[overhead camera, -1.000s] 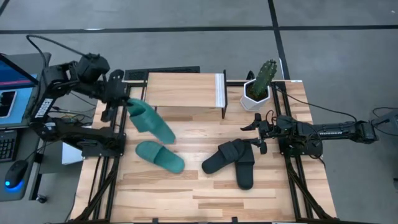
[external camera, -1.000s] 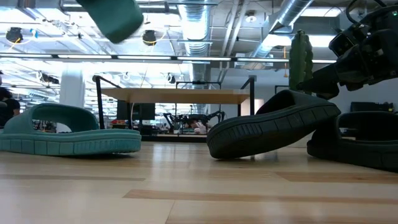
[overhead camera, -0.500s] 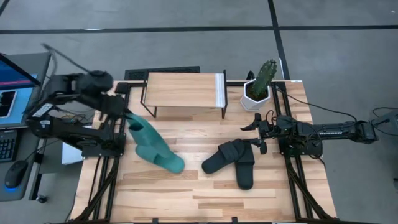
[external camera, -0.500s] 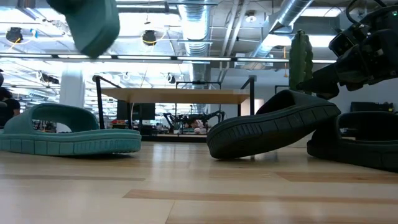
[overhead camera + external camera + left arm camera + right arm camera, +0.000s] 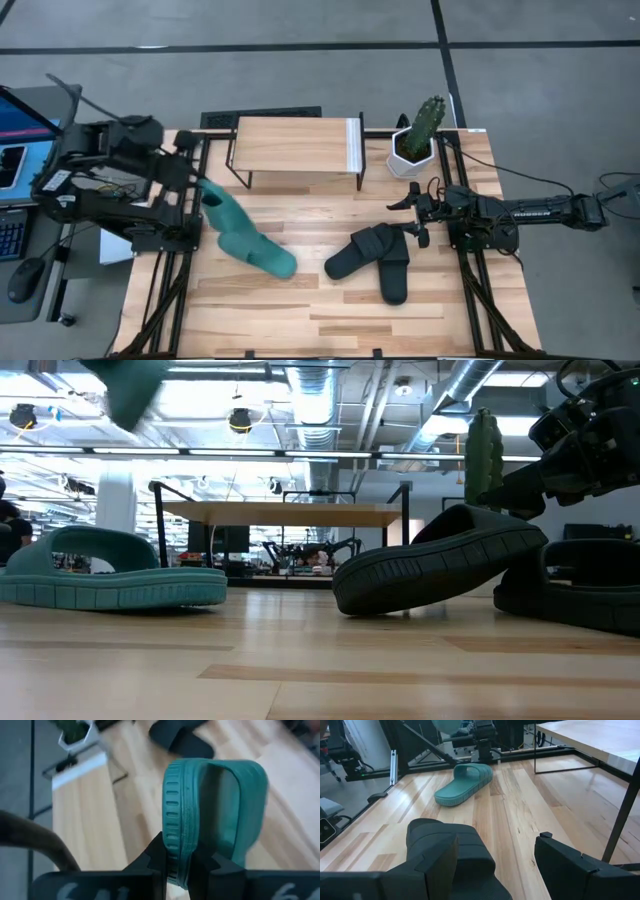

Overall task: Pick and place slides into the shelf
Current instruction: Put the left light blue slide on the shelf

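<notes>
Overhead, the grey floor (image 5: 300,25) with its dark seam lines surrounds a pale butcher-block desk (image 5: 320,320) on a black frame. At table height the room behind opens into a bright hall of silver ducts (image 5: 320,390) and ceiling lights. A laptop (image 5: 20,140) sits off the desk's left edge.

Along the desk's far edge stands the shelf (image 5: 295,145), its light wood top bare, its white strip on the right end. A potted cactus (image 5: 420,135) occupies the far right corner.

The left arm reaches in over the desk's left edge, near the far left corner. Its left gripper (image 5: 196,185) has jaws pinching the sole edge of a lifted teal slide (image 5: 225,215), raised off the wood and tilted; the left wrist view shows the ribbed rim clamped between the dark fingers (image 5: 155,862). From above, the lifted slide overlaps a second teal slide (image 5: 270,258), which lies flat on the wood left of the desk's middle.

The two black slides (image 5: 375,258) rest right of the middle, one propped on the other, its toe tipped up in the low view.

The right arm waits at the desk's right edge, its right gripper (image 5: 407,215) with jaws spread wide, holding nothing, just beside the black slides.
</notes>
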